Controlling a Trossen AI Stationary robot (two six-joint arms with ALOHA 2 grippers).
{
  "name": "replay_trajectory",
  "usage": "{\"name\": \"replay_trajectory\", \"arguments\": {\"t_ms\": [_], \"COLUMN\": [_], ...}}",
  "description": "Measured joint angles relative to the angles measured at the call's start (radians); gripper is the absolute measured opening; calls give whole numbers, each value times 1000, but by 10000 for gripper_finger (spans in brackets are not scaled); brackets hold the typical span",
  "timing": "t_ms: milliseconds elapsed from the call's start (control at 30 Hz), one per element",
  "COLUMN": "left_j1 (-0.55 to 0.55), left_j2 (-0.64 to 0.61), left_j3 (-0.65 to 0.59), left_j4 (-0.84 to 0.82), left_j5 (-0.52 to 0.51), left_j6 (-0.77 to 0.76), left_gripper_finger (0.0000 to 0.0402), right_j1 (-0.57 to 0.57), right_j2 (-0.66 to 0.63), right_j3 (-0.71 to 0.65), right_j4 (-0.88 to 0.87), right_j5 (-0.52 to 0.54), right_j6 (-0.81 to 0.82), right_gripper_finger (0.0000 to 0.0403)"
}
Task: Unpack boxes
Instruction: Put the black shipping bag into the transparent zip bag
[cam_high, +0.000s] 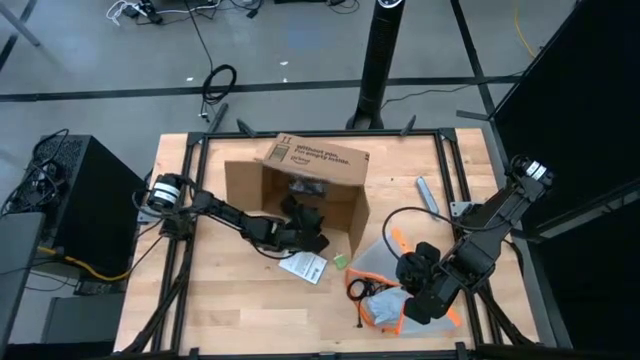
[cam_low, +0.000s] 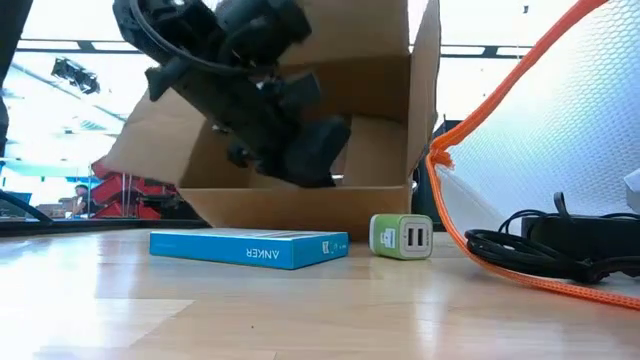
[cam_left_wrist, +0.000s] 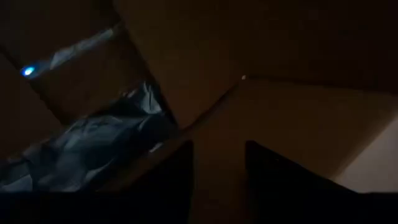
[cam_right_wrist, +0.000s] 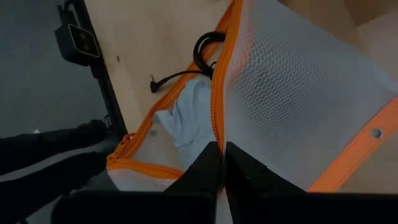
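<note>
Half-hidden left gripper (cam_left_wrist: 217, 180) inside dim box (cam_high: 310, 175), fingers apart; right gripper (cam_right_wrist: 222, 163) pinching pouch (cam_right_wrist: 298, 93).

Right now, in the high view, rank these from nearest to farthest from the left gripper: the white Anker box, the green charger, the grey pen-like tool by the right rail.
1. Anker box: just in front of the left gripper.
2. Green charger: further right, by the cardboard box corner.
3. Grey tool: far right, beside the rail.

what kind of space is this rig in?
Probably a lab or workshop: bare grey floor with loose cables, a framed wooden table, and an opened cardboard box on it.
</note>
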Motion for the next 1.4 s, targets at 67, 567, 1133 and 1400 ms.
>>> {"name": "replay_trajectory", "arguments": {"t_ms": [67,567,1133,1400], "left_j1": [8,2,150,272], "left_j2": [-6,7,75,190], "left_j3": [-8,18,22,9], "left_j4": [45,-43,95,217], "left_j5": [25,11,-246,57], "left_j6": [83,125,-44,-81], "left_gripper_finger": [176,215,214,214], "right_j1": [0,-9,-44,-47], "right_j2": [0,0,0,0], "right_j3": [0,0,0,0], "right_j4": [-4,-18,-23,-27], "right_j5": [6,43,48,44], "right_j6": [-3,-29,-29,-26], "right_gripper_finger": [0,0,0,0]}}
